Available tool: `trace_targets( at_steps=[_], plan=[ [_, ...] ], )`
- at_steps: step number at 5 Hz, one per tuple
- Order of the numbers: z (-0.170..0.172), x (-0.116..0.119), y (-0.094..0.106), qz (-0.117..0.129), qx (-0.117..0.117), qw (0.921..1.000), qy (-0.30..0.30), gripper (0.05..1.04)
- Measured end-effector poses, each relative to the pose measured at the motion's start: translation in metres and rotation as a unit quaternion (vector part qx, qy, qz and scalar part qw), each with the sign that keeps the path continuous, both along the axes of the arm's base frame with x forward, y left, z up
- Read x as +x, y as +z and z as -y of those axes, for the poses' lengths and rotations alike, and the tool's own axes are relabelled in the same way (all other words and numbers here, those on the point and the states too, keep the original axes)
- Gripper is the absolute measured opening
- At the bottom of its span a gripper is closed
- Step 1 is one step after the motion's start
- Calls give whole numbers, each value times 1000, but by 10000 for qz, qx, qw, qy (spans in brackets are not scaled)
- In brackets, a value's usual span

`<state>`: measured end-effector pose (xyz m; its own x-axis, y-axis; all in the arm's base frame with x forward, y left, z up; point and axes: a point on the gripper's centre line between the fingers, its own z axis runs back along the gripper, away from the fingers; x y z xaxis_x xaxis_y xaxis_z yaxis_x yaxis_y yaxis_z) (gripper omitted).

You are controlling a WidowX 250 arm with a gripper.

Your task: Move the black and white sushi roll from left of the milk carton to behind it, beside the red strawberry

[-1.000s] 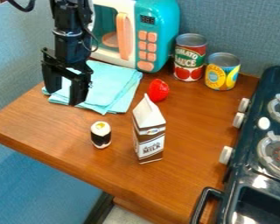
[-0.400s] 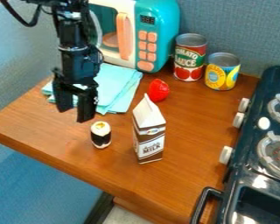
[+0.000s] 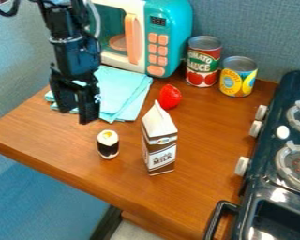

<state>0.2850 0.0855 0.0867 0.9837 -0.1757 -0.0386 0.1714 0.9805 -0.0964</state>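
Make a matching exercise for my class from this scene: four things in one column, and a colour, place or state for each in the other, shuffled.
1. gripper
2. milk carton
3. sushi roll
4. cloth

A. light blue, folded in front of the microwave
B. brown and white, standing upright
C. black, with fingers apart
D. white on top, with a black band

Pairs: 1-C, 2-B, 3-D, 4-A

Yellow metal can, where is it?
Camera view, upper right: the yellow metal can stands on the wooden table, between the red metal can and black stove.
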Motion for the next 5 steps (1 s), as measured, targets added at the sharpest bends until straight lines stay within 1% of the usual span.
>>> trace_targets(
  at_steps=[1,2,3,4,5],
  plan=[
    [16,1,-9,-26,239,9994,-234,1001],
    [23,5,-20,-38,320,9989,-341,1001],
    [23,4,-25,-51,314,9987,-387,1001],
    [20,3,-34,-184,392,9985,-322,1001],
    [21,4,-37,-184,367,9985,-364,1001]
  ],
)
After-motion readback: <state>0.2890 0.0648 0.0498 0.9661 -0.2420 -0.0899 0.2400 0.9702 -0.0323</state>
